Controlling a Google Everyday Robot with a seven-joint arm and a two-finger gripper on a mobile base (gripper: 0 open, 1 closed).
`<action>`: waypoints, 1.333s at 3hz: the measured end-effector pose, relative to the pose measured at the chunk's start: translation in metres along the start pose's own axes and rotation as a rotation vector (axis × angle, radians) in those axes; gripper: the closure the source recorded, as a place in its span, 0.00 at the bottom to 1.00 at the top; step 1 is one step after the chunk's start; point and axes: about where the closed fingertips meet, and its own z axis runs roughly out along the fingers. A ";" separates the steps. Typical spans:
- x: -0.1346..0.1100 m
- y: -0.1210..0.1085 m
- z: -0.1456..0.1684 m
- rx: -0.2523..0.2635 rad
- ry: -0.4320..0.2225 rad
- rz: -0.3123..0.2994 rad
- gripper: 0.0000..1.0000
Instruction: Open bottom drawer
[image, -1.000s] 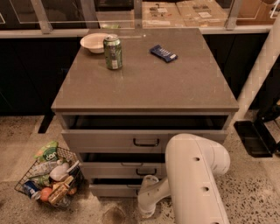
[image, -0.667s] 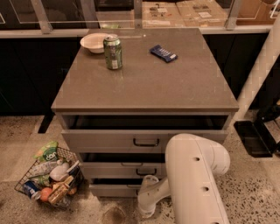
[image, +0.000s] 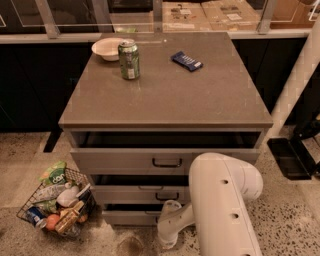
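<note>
Three-drawer grey cabinet (image: 165, 95) dominates; the white arm (image: 222, 205) bends down before it, with the gripper (image: 168, 233) low at the bottom drawer (image: 127, 217), open or closed impossible to tell. Speckled floor (image: 292, 220) holds a wire basket (image: 22, 214) of groceries. On top: green can (image: 129, 60), bowl (image: 107, 48), blue packet (image: 187, 61).

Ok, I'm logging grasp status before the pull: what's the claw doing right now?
Claw: cannot be told whether open or closed; it is low down, at the front of the bottom drawer.
</note>
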 end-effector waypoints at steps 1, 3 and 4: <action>0.000 0.000 0.000 0.000 0.000 0.000 0.85; 0.000 0.000 0.000 0.000 0.000 0.000 0.38; 0.000 0.000 0.000 0.000 0.000 0.000 0.16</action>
